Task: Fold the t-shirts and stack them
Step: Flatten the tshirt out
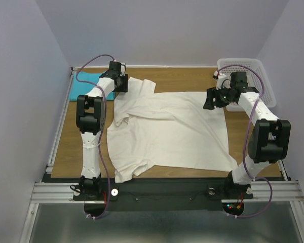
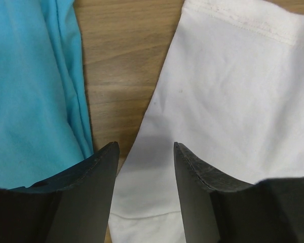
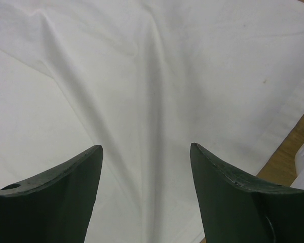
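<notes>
— How many shirts lie on the table [image 1: 66, 147], and where?

— Two. One cream t-shirt [image 1: 172, 131] lies spread flat over the table's middle, reaching from the near edge almost to the far edge. One turquoise t-shirt [image 1: 87, 78] sits folded in the far left corner, with a strip of bare wood between the two.

— Anything else?

— One white basket [image 1: 239, 62], in the far right corner.

— And the two grippers?

— The left gripper [image 2: 144, 147] hangs over the cream shirt's far sleeve, just beside the turquoise one, its jaws partly apart and nothing between them. The right gripper [image 3: 146, 147] hangs over the cream shirt's far right part, near the basket, jaws set wider and also empty. Whether the left one touches the cloth cannot be told.
</notes>
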Controlling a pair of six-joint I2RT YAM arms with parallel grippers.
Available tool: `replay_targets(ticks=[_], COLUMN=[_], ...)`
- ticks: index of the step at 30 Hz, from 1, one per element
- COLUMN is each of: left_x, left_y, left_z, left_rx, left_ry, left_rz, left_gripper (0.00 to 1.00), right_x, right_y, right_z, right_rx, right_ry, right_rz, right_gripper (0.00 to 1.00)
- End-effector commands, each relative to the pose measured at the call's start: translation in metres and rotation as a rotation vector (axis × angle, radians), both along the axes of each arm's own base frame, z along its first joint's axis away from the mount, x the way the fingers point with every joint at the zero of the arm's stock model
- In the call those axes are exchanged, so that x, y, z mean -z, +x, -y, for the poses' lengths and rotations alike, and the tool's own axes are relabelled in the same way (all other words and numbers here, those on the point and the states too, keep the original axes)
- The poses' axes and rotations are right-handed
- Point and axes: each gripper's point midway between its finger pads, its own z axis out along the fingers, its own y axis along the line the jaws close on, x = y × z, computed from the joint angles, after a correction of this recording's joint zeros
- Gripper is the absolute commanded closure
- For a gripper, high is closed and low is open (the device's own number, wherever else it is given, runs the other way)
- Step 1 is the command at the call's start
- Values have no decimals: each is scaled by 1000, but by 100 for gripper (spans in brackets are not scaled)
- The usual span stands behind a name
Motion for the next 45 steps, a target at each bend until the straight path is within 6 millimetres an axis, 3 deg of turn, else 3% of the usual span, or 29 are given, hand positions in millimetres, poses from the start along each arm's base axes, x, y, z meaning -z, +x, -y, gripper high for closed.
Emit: replay_targets(ticks=[1, 7, 13, 21, 25, 30, 31, 33, 39, 45], left_x=[-1, 7, -6, -46, -42, -51, -45, -55, -43, -17], left_y=[-5, -5, 13, 50, 67, 89, 93, 103, 117, 108], left_z=[-2, -7, 5, 28, 35, 42, 43, 48, 53, 54], left_rx=[17, 2, 21, 13, -29, -64, -81, -78, -129, -122], left_ry=[11, 28, -45, -284, -390, -476, -496, -539, -619, -581], left_rz=[-28, -38, -13, 122, 158, 232, 226, 250, 242, 182], left_gripper=[42, 41, 41, 39, 39, 39, 39, 39, 41, 44], right_x=[-17, -17, -16, -19, -20, -18, -18, -18, -18, -15], right_y=[7, 7, 6, 10, 12, 14, 14, 15, 16, 17], right_z=[3, 3, 4, 2, 0, -1, -1, -2, -4, -3], right_rx=[7, 7, 8, 2, 4, 1, 1, 0, 3, 5], right_ry=[16, 22, 20, 41, 56, 64, 63, 69, 83, 87], right_rz=[74, 73, 72, 75, 75, 72, 74, 73, 72, 70], right_gripper=[25, 25, 25, 25, 25, 25, 25, 25, 25, 25])
